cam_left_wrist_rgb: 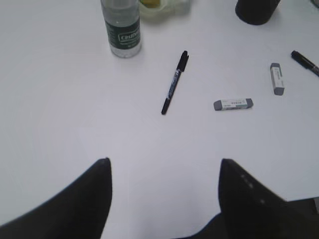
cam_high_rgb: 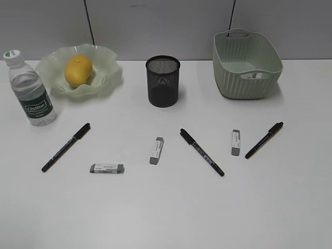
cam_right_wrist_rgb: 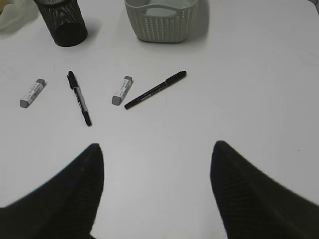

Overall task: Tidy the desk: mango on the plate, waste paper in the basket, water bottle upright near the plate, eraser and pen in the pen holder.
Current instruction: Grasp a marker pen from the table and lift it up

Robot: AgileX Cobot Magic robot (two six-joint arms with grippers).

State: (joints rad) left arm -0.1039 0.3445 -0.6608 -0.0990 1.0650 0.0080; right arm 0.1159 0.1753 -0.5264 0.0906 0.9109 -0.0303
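Note:
The mango (cam_high_rgb: 78, 70) lies on the pale green plate (cam_high_rgb: 106, 57) at the back left. The water bottle (cam_high_rgb: 31, 89) stands upright left of the plate; it also shows in the left wrist view (cam_left_wrist_rgb: 121, 27). The black pen holder (cam_high_rgb: 163, 81) stands at the back middle. The basket (cam_high_rgb: 246, 63) at the back right holds a small white paper scrap (cam_high_rgb: 255, 75). Three pens (cam_high_rgb: 66, 147) (cam_high_rgb: 202, 152) (cam_high_rgb: 264, 140) and three erasers (cam_high_rgb: 107, 168) (cam_high_rgb: 156, 150) (cam_high_rgb: 235, 142) lie on the desk (cam_high_rgb: 166, 207). My left gripper (cam_left_wrist_rgb: 164, 167) and right gripper (cam_right_wrist_rgb: 157, 152) are open and empty, above bare desk.
A grey wall panel (cam_high_rgb: 166, 26) runs behind the desk. In the right wrist view the pen holder (cam_right_wrist_rgb: 62, 22) and the basket (cam_right_wrist_rgb: 162, 22) stand beyond two pens and two erasers.

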